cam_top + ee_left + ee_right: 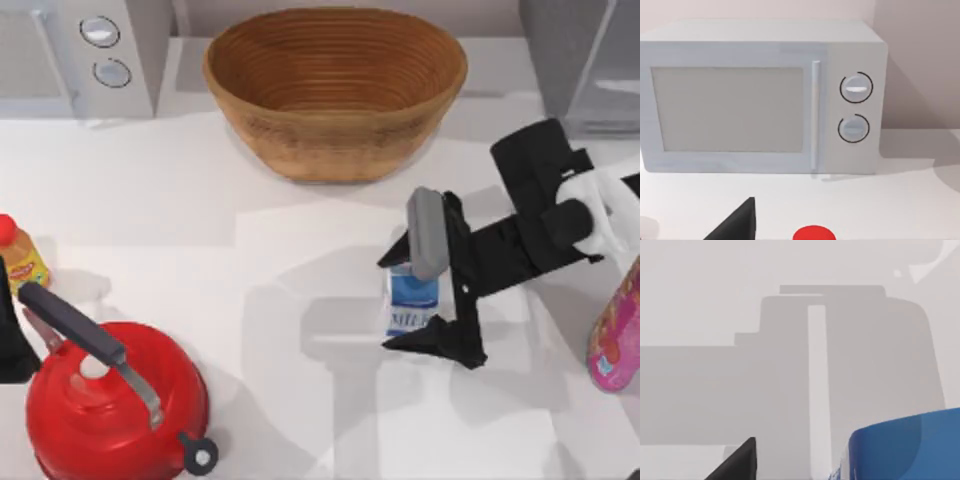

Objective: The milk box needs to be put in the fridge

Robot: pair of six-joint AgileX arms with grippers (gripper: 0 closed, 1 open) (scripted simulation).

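Our right end effector is spread around the milk box, right of the tabletop's centre. The fridge fills the far right corner. Our left arm sits parked at the left edge; we cannot tell its end effector's state.

You have open surface left of the milk box, but toward the fridge at the far right corner the wicker basket crowds the far side and the pink bottle stands at the right edge.
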